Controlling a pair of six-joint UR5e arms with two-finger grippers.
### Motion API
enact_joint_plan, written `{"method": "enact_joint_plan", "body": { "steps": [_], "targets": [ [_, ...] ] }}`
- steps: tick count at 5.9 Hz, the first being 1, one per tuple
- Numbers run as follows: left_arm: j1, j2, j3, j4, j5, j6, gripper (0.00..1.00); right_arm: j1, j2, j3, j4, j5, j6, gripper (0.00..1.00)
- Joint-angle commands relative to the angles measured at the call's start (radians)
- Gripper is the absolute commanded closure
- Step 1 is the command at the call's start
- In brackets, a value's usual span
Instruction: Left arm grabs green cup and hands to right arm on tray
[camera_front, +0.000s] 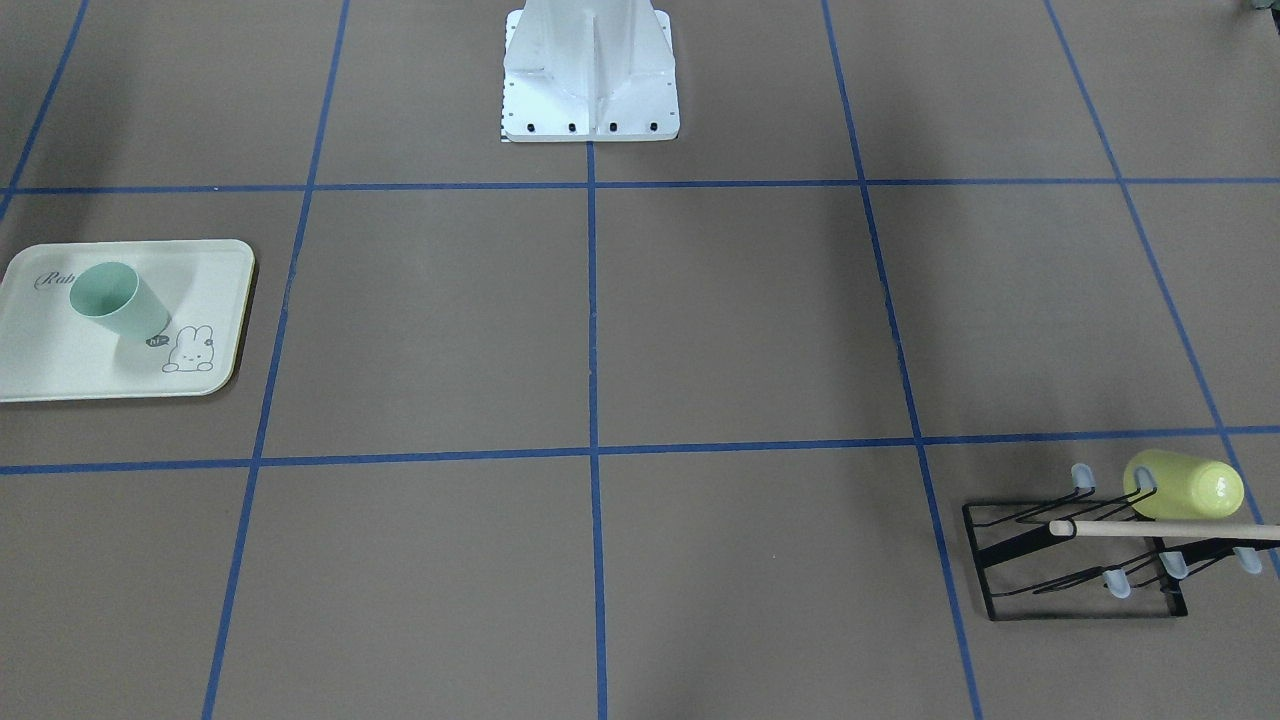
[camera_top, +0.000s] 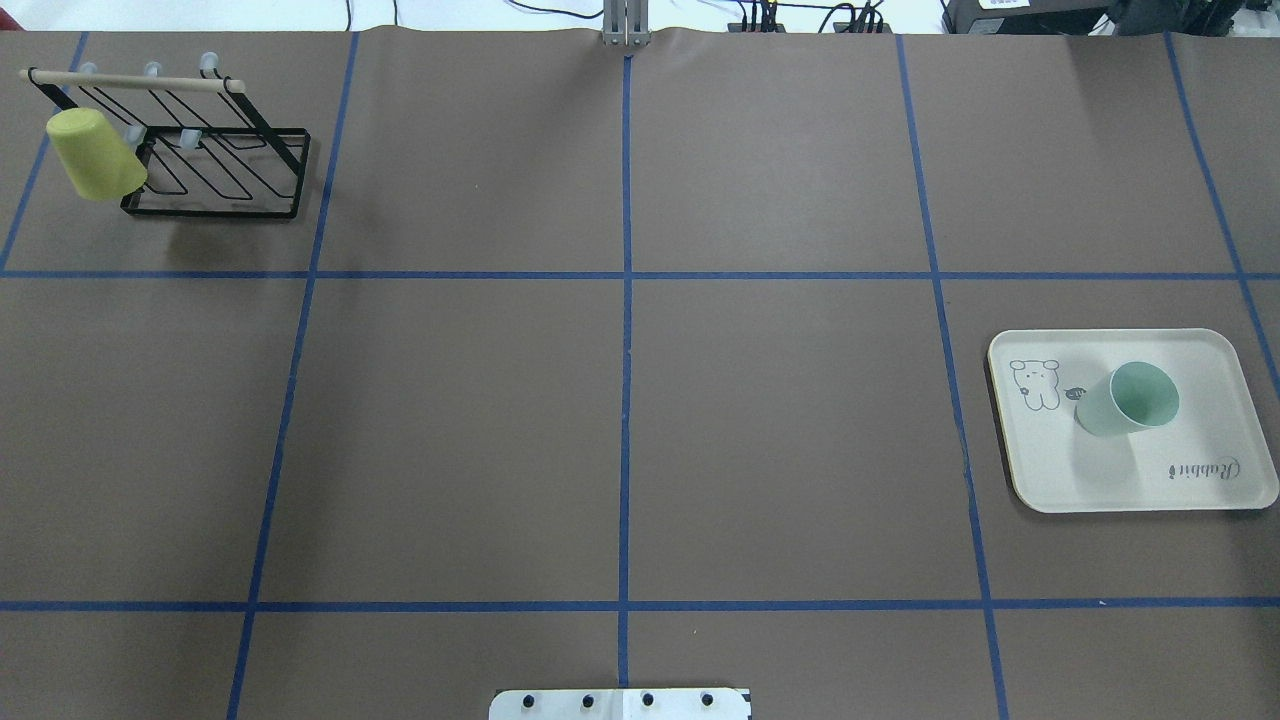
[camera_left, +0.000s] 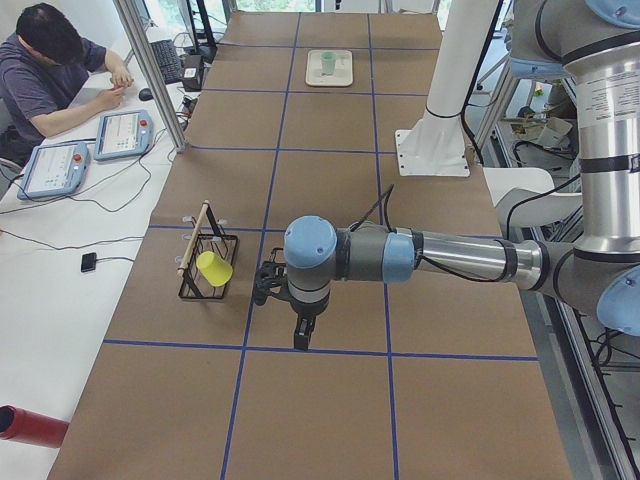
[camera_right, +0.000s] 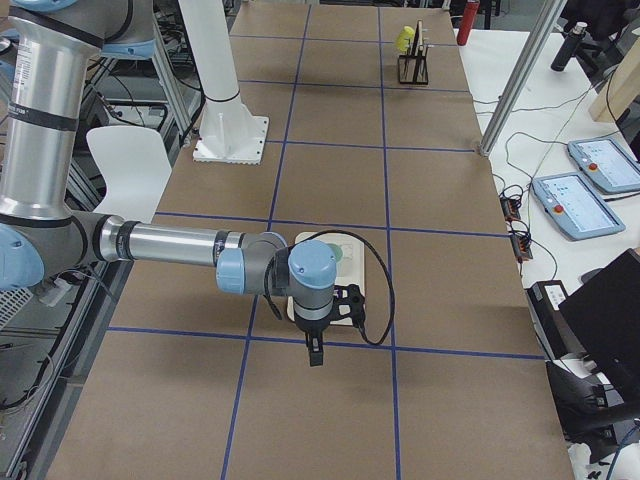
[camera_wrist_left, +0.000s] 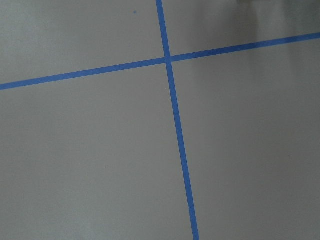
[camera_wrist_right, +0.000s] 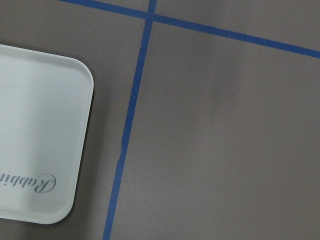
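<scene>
The left arm (camera_left: 440, 255) hangs over the tabletop (camera_left: 330, 400), left fingers (camera_left: 300, 338) pointing down; spread or pressed together, I cannot tell, nor for the right fingers (camera_right: 316, 355) near the tray (camera_top: 1100, 490). The green cup (camera_top: 1130, 398) stands mouth up on the tray, beside the bunny drawing

table (camera_top: 450, 430): matte brown, blue tape grid (camera_top: 627, 350) | side desk (camera_left: 40, 310): white

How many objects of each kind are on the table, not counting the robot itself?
cups: 2 (green cup, yellow-green cup)
tray: 1
rack: 1
total: 4
</scene>
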Motion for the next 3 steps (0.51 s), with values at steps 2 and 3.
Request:
{"method": "enact_joint_plan", "body": {
  "steps": [2,3],
  "targets": [
    [0.001,0.023,0.015,-0.032,0.005,0.004,0.0,0.001,0.009,0.007,0.008,0.004,0.005,0.0],
    [0.001,0.03,0.014,-0.033,0.003,0.004,0.0,0.001,0.006,0.007,0.005,0.006,-0.001,0.0]
  ]
}}
